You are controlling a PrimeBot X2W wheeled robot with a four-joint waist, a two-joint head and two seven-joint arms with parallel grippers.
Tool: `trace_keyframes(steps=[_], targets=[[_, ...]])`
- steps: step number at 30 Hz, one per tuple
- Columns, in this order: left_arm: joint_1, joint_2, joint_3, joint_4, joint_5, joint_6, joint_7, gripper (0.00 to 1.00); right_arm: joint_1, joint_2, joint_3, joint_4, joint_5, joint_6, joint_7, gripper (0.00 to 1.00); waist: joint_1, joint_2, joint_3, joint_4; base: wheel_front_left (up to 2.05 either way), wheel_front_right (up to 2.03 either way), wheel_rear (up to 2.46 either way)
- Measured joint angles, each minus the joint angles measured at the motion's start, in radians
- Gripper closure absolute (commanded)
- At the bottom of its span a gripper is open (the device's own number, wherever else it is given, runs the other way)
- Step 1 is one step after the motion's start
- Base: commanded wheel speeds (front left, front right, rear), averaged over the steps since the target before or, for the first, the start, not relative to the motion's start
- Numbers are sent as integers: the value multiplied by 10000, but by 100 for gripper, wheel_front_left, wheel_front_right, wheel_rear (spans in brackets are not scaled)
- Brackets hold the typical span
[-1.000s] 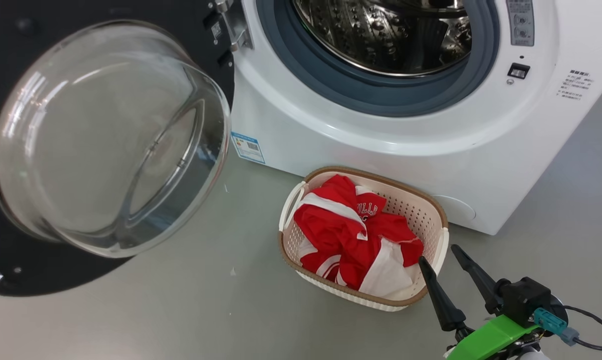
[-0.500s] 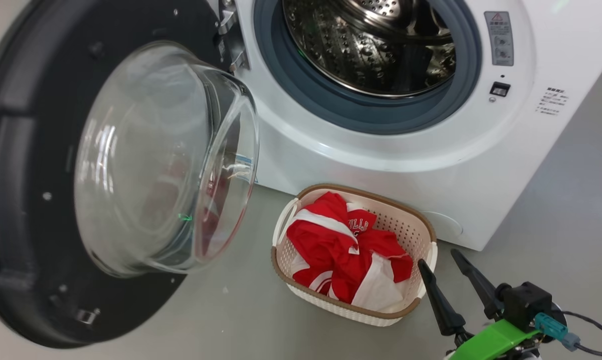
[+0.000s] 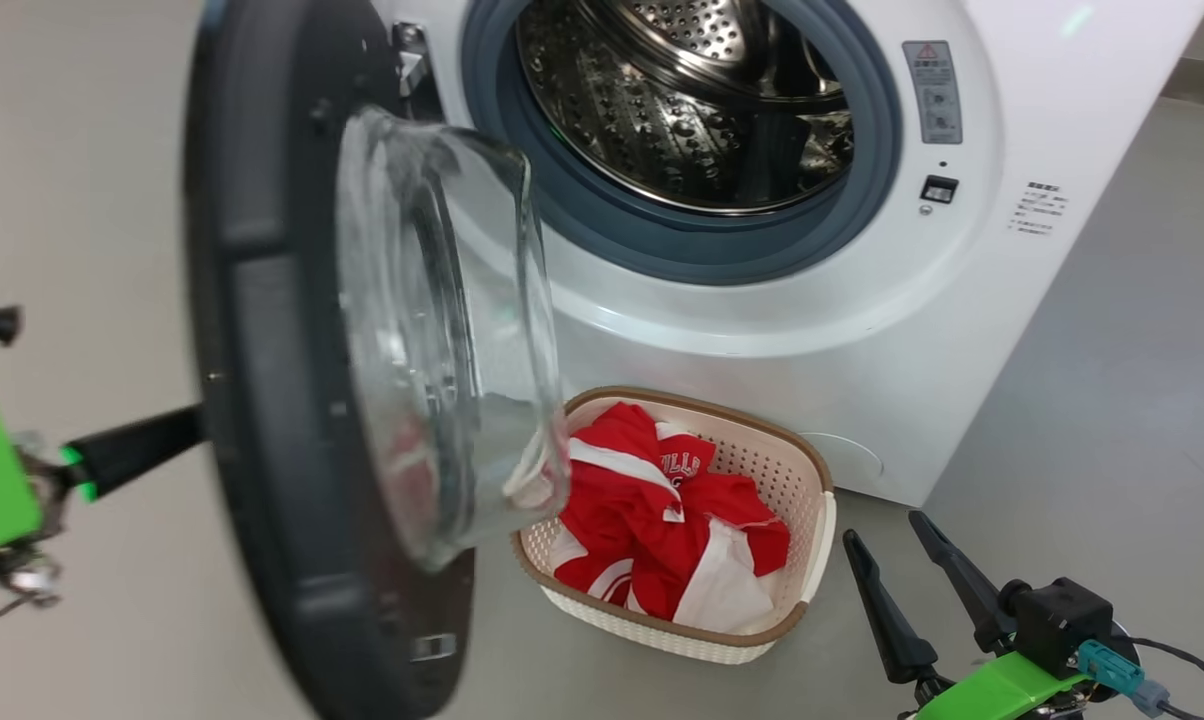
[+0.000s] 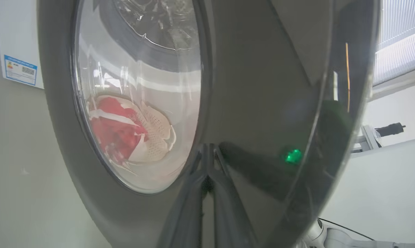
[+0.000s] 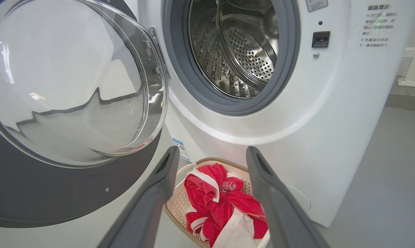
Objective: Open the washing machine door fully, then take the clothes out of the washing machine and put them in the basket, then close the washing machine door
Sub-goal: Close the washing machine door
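The washing machine door stands about half open, edge-on to me, its glass bowl facing the white washing machine. My left gripper is shut, and its fingertips press the door's glossy black outer face; the wrist view shows the left gripper meeting its own reflection. The steel drum holds nothing I can see. The red and white clothes lie in the basket on the floor before the machine. My right gripper hangs open and empty to the basket's right, and the right gripper points at it.
The door's lower edge swings close past the basket's left end. Grey floor runs to the right of the machine. A blue label marks the machine's front. A cable trails from my right wrist.
The door has swung from wide open toward the machine, now about half shut. My left gripper has come into the head view behind it. The right gripper has stayed put.
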Motion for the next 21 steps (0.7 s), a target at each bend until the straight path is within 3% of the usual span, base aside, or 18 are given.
trace_keyframes(steps=[12, 15, 21], targets=[[-5, -1315, -1484, -1639, 1365, 2, -2100, 100, -2, 77, -349, -173, -4, 0, 0, 0, 0, 0, 95, -577, 0, 0, 0], [-87, -1730, -1965, -1595, 1599, 0, -2989, 100, -4, 82, -464, -192, -8, 0, 0, 0, 0, 0, 208, -679, 0, 0, 0], [-1010, -2029, -3413, -1122, 2288, 2, -4596, 100, -24, 140, -481, -201, -35, 0, 0, 0, 0, 0, 409, -974, 0, 0, 0]])
